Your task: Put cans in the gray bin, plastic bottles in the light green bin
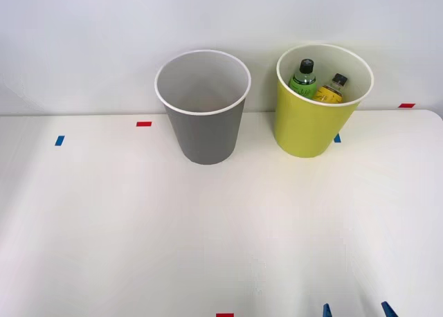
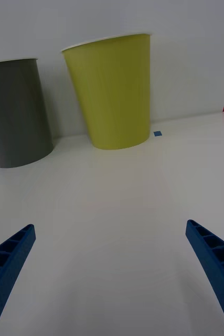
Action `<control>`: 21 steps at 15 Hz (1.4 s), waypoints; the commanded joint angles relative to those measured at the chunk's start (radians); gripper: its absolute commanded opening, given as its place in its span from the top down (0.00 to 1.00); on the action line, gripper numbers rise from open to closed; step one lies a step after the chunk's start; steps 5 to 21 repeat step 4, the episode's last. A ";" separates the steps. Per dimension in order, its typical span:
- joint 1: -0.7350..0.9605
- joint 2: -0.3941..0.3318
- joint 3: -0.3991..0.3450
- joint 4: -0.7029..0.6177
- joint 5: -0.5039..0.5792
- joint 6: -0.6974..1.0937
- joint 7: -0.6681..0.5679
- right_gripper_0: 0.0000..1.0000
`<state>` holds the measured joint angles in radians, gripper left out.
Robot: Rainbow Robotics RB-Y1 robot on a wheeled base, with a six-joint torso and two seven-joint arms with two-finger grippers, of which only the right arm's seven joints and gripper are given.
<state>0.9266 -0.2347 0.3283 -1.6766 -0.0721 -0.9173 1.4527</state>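
Nearest, the right gripper [image 1: 356, 310] hangs spread and empty over the bench [image 1: 208, 248] — both plastic bottles [image 1: 318, 82] sit inside the far-right light green bin [image 1: 311, 127], the gray bin [image 1: 205, 133] looks empty — sorting seems finished, so retreat.

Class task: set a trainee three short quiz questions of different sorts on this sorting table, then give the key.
1. True or false: the tall round gray bin holds both small clear plastic bottles.
2. Multiple choice: the right gripper, with blue ribbed fingers, is A) shut on a bottle, B) open with nothing between its fingers, C) inside a bin.
3. Fill in: the tall round yellow-green bin stands on the robot's ____ of the gray bin.

Key: 1 false, they stand in the yellow-green bin; 2 B; 3 right.
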 commanded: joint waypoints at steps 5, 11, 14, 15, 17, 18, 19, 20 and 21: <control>0.000 0.000 0.000 0.000 0.000 0.000 0.000 0.00; 0.000 0.000 0.000 0.000 0.000 0.000 0.000 0.00; 0.000 0.000 0.000 0.000 0.000 0.000 0.000 0.00; 0.000 0.000 0.000 0.000 0.000 0.000 0.000 0.00; 0.000 0.000 0.000 0.000 0.000 0.000 0.000 0.00; 0.000 0.000 0.000 0.000 0.000 0.000 0.000 0.00; 0.000 0.000 0.000 0.000 0.000 0.000 0.000 0.00; 0.000 0.000 0.000 0.000 0.000 0.000 0.000 0.00; 0.000 0.000 0.000 0.000 0.000 0.000 0.000 0.00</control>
